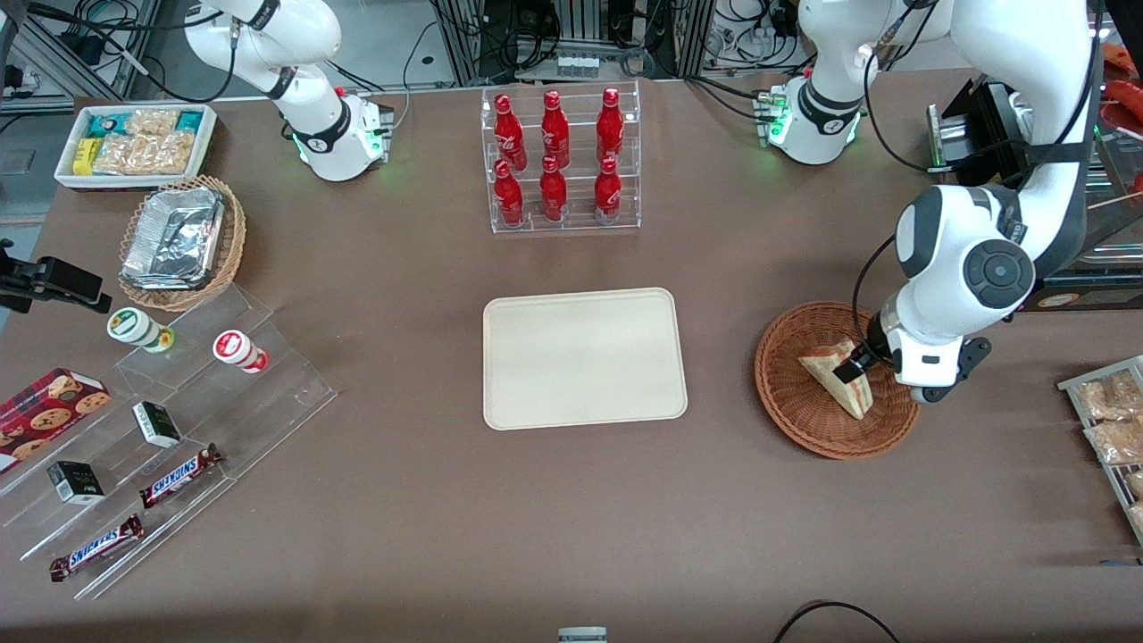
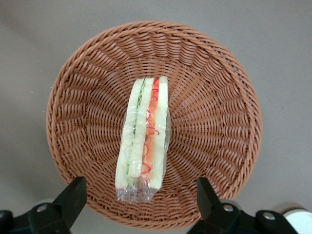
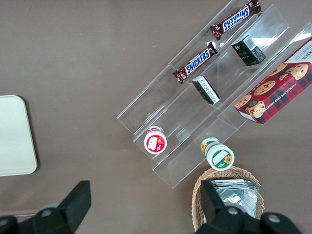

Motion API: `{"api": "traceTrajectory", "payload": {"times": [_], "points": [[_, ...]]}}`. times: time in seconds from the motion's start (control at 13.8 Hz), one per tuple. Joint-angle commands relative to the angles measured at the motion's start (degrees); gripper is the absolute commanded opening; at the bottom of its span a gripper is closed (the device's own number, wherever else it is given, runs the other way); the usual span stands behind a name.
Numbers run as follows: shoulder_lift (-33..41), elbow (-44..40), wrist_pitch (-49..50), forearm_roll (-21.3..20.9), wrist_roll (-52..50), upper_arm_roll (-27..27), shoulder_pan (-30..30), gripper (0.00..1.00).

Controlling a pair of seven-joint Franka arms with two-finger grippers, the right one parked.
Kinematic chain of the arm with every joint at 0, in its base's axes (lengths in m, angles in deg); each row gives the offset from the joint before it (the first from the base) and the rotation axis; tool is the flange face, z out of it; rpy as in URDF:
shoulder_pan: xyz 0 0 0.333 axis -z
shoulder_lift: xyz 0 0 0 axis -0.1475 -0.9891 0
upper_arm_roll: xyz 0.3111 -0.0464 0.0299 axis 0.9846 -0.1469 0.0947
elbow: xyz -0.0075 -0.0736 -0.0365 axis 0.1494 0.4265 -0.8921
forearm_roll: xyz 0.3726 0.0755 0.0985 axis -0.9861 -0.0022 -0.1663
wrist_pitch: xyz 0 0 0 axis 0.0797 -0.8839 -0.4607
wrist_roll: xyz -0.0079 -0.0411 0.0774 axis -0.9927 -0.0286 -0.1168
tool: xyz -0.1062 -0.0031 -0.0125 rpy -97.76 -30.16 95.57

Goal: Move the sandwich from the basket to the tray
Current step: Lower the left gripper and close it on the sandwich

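Brown bench, front view: sandwich (image 1: 838, 377) in basket (image 1: 804, 411), tray (image 1: 584, 357) well apart; pincer (image 1: 859, 364) high over it. Wrist view: fingers (image 2: 73, 195) spread wide, clamped on nothing, well above the wrapped sandwich (image 2: 145, 134). Risk: film slips, or a finger snags wicker (image 2: 219, 122).

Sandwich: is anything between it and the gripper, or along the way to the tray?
Nothing visible. The gripper hovers open well above the sandwich in the basket, fingers not yet down either side of it. Only bare table separates basket and tray.
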Motion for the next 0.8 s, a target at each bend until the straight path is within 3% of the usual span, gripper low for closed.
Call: {"api": "traceTrajectory", "payload": {"times": [0.0,0.36,0.73], "points": [[-0.1,2.7,-3.9,0.0,-1.9,0.1,0.1,1.0],[-1.6,6.8,-10.7,0.2,-2.0,0.2,-0.5,1.0],[-3.5,6.9,-11.5,0.4,-4.5,0.2,-0.5,1.0]]}}
